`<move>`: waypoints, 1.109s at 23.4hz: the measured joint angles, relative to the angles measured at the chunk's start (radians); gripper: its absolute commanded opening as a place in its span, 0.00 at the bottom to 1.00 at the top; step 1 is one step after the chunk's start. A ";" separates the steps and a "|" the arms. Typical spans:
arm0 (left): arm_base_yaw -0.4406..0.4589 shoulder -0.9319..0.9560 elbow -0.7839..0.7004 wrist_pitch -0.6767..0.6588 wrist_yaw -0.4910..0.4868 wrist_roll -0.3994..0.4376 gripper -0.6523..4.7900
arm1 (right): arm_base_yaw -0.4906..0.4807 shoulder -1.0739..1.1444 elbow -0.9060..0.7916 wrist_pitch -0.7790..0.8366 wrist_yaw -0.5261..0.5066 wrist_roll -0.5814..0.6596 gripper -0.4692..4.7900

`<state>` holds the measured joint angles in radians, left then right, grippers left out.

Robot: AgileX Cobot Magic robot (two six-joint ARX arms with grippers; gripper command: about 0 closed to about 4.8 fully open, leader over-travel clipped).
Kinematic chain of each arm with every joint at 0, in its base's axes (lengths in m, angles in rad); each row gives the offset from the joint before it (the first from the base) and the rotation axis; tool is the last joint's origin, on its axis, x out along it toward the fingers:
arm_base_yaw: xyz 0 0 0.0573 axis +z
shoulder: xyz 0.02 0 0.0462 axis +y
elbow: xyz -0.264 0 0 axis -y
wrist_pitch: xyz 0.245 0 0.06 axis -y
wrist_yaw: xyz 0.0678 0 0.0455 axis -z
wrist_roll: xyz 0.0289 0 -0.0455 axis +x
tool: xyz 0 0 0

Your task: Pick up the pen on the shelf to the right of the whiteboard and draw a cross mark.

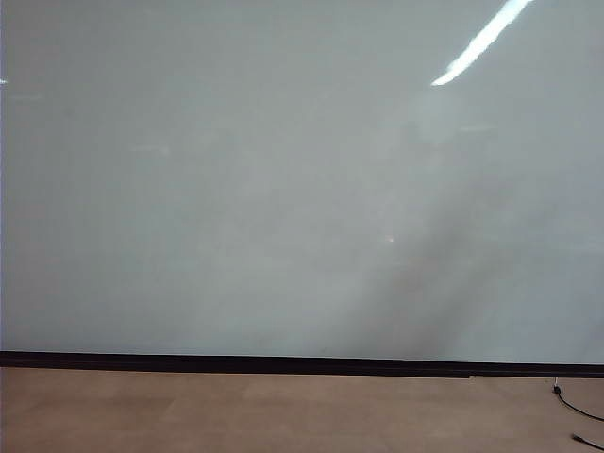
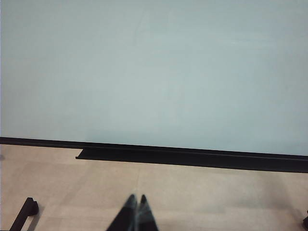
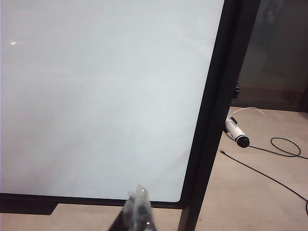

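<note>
Before blank whiteboard [image 1: 236, 189], both hands [image 2: 136, 199] [image 3: 139, 192] closed, seemingly empty; pen [image 3: 237, 133] beyond frame.

Your left gripper [image 2: 136, 204] shows only 2 slim black fingertips, tapered to points, pressed together. Your right gripper [image 3: 138, 202] shows dark, glossy, greyish tips, likewise closed. No cables, screws or markings are discernible on either.

No legible text, label, brand, number or sign appears on the large glossy pale grey-white whiteboard [image 1: 236, 189] or elsewhere.
</note>
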<state>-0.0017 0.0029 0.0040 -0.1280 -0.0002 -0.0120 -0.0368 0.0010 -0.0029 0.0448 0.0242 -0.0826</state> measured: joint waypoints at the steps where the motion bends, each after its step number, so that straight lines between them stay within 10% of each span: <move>1: 0.000 0.000 0.000 0.000 0.000 0.000 0.11 | 0.000 0.000 0.000 0.000 0.000 0.000 0.08; 18: 0.000 0.000 0.000 0.000 0.000 0.000 0.11 | 0.000 0.001 0.000 0.000 0.008 0.000 0.08; 22: 0.000 0.000 0.000 0.000 0.000 0.000 0.11 | 0.000 0.001 0.000 -0.012 0.277 0.000 0.08; 26: 0.000 0.000 0.000 0.000 0.000 0.000 0.11 | 0.000 0.000 0.000 -0.031 0.309 0.000 0.08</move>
<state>-0.0017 0.0029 0.0040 -0.1276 -0.0006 -0.0124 -0.0364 0.0006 -0.0029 0.0139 0.3332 -0.0826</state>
